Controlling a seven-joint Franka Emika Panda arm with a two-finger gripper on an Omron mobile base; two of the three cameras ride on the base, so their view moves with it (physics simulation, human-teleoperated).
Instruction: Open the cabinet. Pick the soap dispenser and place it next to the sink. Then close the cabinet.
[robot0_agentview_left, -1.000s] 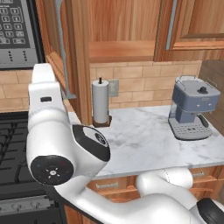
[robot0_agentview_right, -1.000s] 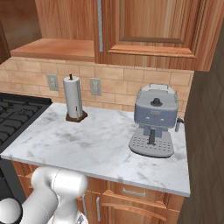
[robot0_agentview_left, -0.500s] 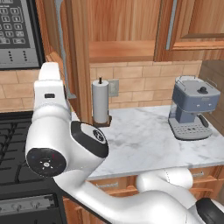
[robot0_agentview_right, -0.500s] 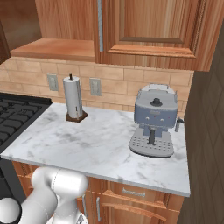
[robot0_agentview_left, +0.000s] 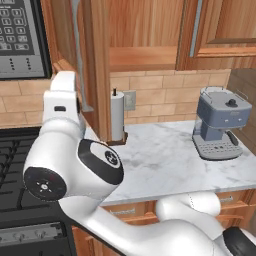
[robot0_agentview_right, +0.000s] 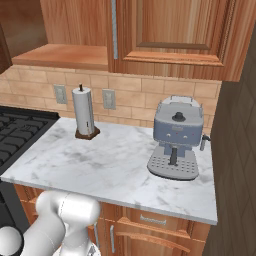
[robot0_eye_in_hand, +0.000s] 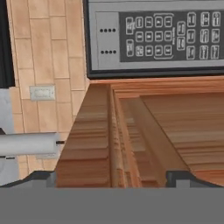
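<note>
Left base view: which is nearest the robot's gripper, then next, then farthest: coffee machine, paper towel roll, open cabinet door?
1. Open cabinet door, right at the gripper.
2. Paper towel roll, beside the door.
3. Coffee machine, far right.

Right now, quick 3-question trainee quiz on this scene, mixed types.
1. True or false: one cabinet door stands swung open.
2. Which item on the counter stands nearest the stove? A) coffee machine B) paper towel roll C) kettle
3. Fill in: the keypad at the top of the hand view belongs to the ____.

Key:
1. True
2. B, the paper towel roll
3. microwave
</note>
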